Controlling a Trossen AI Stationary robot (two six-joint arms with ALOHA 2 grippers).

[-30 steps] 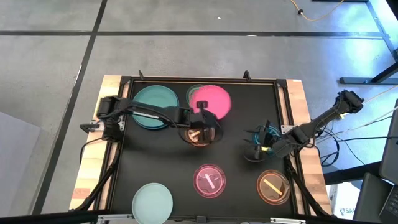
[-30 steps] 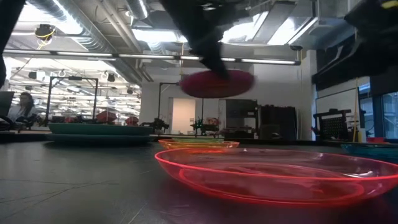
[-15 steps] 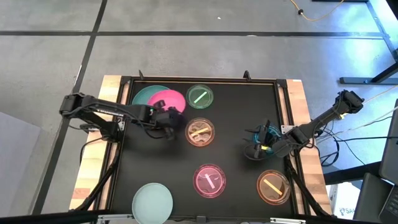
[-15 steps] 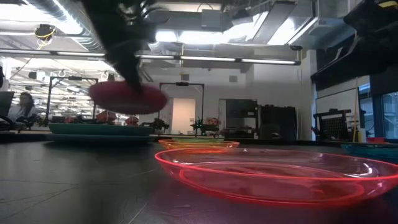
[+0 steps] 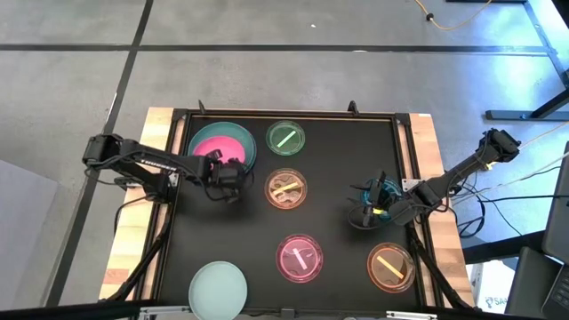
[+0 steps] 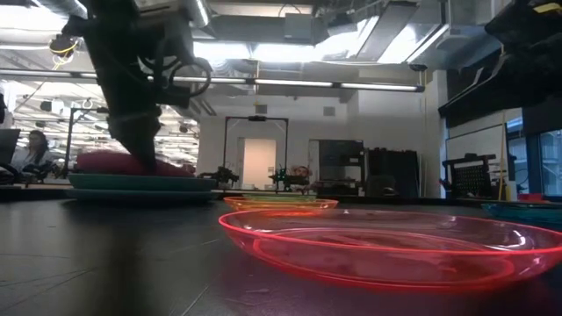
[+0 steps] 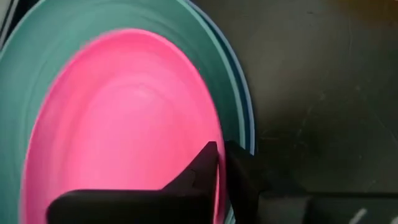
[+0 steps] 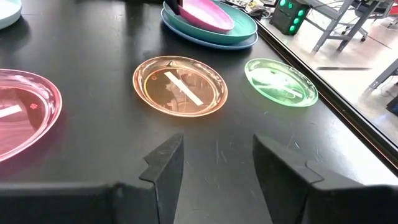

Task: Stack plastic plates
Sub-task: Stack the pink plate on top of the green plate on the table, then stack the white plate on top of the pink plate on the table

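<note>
Table: we see a black mat framed by pale wood strips at left and right; a wide bare stretch lies between the middle plates and the right edge.
Teal plate: large, at the far left corner, lying flat on a blue plate whose rim shows just beneath it; the stack sits close to the far edge.
Pink plate: opaque, on the teal plate, tilted with its near side raised at the gripper; round, so no long axis.
Mint plate: large, flat at the near edge, well apart from the stack.
Small translucent plates: green just beside the stack, orange nearer us, pink near the front, another orange at the near right; each carries a light stripe lying at a slant.
Left gripper: at the near rim of the pink plate; in the wrist view its fingers are clamped on that rim.
Right gripper: parked low near the right edge, fingers spread, holding nothing.
</note>
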